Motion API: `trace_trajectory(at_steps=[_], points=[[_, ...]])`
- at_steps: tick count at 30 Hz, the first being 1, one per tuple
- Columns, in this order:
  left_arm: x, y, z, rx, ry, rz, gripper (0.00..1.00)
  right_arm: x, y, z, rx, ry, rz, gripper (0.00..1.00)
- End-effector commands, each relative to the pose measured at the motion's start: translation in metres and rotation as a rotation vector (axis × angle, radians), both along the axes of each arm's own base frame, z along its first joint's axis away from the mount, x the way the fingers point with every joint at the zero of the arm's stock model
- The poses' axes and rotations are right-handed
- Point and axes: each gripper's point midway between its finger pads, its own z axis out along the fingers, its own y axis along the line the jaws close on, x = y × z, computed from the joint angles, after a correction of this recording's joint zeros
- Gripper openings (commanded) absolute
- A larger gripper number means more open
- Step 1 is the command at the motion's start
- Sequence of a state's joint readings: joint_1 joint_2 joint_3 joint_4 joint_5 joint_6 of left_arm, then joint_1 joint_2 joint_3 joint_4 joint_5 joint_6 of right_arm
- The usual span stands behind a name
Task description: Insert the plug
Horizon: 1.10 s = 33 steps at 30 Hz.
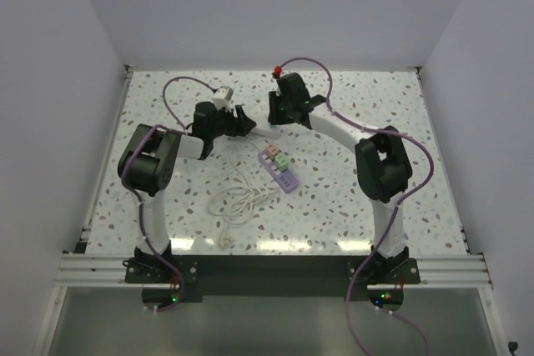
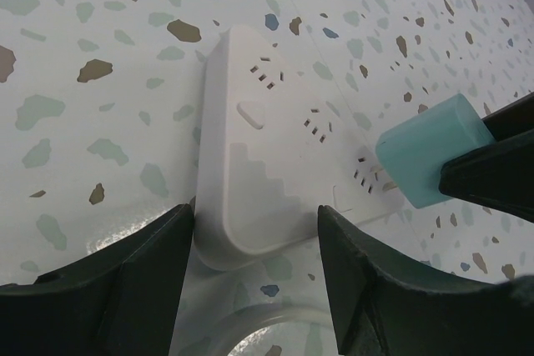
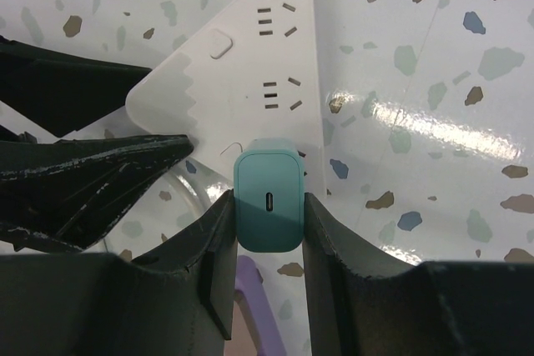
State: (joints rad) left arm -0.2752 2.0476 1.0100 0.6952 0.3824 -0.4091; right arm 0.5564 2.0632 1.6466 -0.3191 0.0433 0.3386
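Note:
A white power strip [image 2: 267, 122] lies flat on the speckled table; it also shows in the right wrist view [image 3: 250, 72] and the top view [image 1: 269, 133]. My left gripper [image 2: 254, 210] straddles the strip's near end, both fingertips against its sides. My right gripper [image 3: 267, 198] is shut on a teal plug [image 3: 267, 181] and holds it by the end socket farthest from the strip's switch. In the left wrist view the teal plug [image 2: 430, 152] is tilted with its front at that socket [image 2: 367, 174]. Its prongs are hidden. In the top view the left gripper [image 1: 244, 121] and right gripper [image 1: 279, 116] face each other.
A purple power strip [image 1: 279, 168] with a pink and a green plug in it lies just in front of the grippers. A loose white cable [image 1: 242, 198] coils beside it toward the near edge. White walls enclose the table on three sides.

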Motion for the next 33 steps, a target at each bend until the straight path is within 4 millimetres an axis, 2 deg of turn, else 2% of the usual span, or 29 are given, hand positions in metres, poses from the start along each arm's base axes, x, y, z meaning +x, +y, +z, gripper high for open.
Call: trace_trajectory(at_steps=[1, 19, 28, 33], points=[[0.009, -0.002, 0.031, -0.040, -0.094, -0.010, 0.66, 0.004, 0.005, 0.029, 0.039, -0.052, -0.012, 0.00], [0.009, -0.003, 0.029, -0.040, -0.092, -0.014, 0.65, 0.004, 0.008, -0.002, 0.004, 0.008, -0.003, 0.00], [0.010, -0.003, 0.029, -0.040, -0.092, -0.014, 0.64, 0.004, 0.005, -0.006, -0.016, 0.015, -0.012, 0.00], [0.009, -0.004, 0.028, -0.045, -0.090, -0.021, 0.64, 0.002, 0.002, -0.015, -0.028, 0.028, -0.013, 0.00]])
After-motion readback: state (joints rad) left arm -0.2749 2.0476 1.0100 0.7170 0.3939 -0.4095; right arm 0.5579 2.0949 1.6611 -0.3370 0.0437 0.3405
